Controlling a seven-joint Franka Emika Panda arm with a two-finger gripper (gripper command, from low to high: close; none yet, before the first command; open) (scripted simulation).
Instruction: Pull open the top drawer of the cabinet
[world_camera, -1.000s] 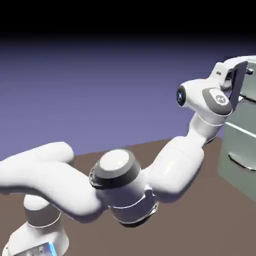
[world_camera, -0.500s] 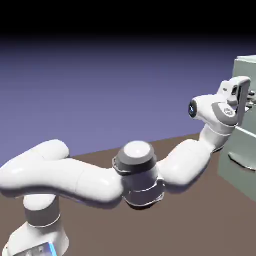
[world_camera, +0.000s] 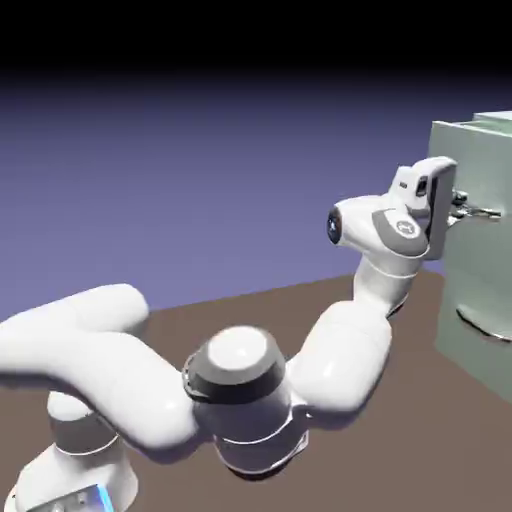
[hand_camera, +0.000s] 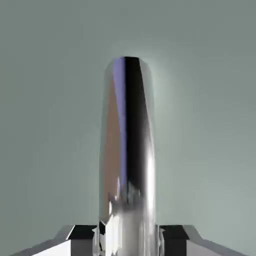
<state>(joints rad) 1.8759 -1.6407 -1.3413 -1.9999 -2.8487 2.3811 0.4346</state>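
At the top drawer's (world_camera: 482, 170) front, jutting from the pale grey-green cabinet (world_camera: 475, 285), the gripper (world_camera: 460, 212) is closed down on the curved bar handle (hand_camera: 128, 150), a fingertip to each side; the metal gleams mirror-smooth, and a matte brown tabletop (world_camera: 420, 420) meets a blue-violet backdrop (world_camera: 200, 190)

The exterior view looked from beside the arm (world_camera: 340, 360) and slightly above, the cabinet (world_camera: 480, 200) at its right edge. The hand view faced the drawer front (hand_camera: 55, 125) close up, sharing the bar handle (hand_camera: 127, 150) at bottom centre.
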